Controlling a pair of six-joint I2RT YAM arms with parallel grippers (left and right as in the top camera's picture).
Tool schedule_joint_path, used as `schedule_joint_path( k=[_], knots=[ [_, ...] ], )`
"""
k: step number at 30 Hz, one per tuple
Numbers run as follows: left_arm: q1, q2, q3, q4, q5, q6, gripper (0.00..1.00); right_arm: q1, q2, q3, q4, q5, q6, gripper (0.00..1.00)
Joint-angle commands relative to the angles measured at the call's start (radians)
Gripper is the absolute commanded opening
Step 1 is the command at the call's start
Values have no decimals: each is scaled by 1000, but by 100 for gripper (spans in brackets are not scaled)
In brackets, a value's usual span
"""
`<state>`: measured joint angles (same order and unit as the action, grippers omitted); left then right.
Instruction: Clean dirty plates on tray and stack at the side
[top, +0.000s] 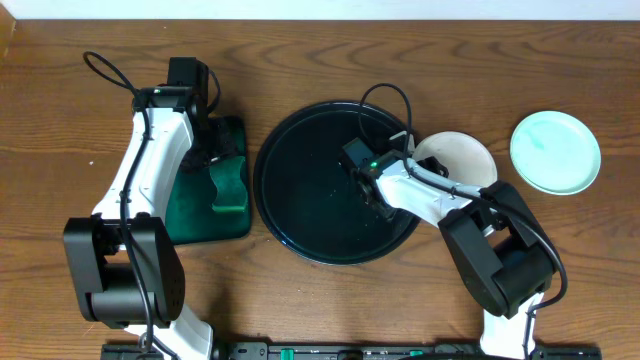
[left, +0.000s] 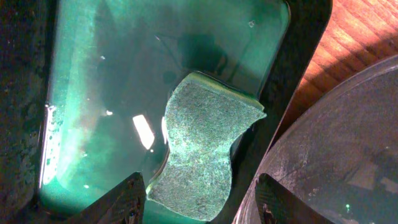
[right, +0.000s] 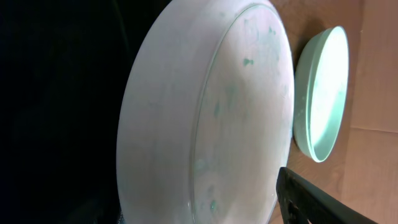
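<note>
Left fingers are wide apart and empty, above the sponge lying in the green tray. Right fingers: only one shows, close beside the white plate; can't tell if it grips. The white plate has faint green smears and sits at the right rim of the black tray. Further right, the mint plate is on the table, near the white plate but apart from it.

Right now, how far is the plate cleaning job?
Done: the black tray looks emptied, and one mint plate lies on the tabletop aside. In hand: the white plate, green-smeared, is at the right end effector; gripped or not, I cannot tell. To do: wiping it with the sponge, lying in the green tray under the open left end effector, then stacking.
</note>
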<state>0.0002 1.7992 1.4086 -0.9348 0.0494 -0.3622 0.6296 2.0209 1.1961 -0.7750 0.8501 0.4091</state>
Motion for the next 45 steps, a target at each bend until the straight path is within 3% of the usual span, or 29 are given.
schedule_joint_path(
  k=[1,5,9,13,17,21,45],
  knots=[
    [7,11,-11,-1,-5,5,58,-11,37,0,0,6,1,76],
    [7,11,-11,3,-5,5,58,-11,37,0,7,6,2,69],
    [7,11,-11,3,-5,6,58,-11,37,0,18,0,5,44],
    [7,11,-11,3,-5,6,58,-11,37,0,22,-3,5,34],
    [7,11,-11,3,-5,6,58,-6,37,0,23,-3,5,11],
    [7,11,-11,3,-5,6,58,-4,37,0,22,-2,5,2],
    [7,11,-11,6,-5,6,58,43,34,2,-45,111,88,1]
  ],
)
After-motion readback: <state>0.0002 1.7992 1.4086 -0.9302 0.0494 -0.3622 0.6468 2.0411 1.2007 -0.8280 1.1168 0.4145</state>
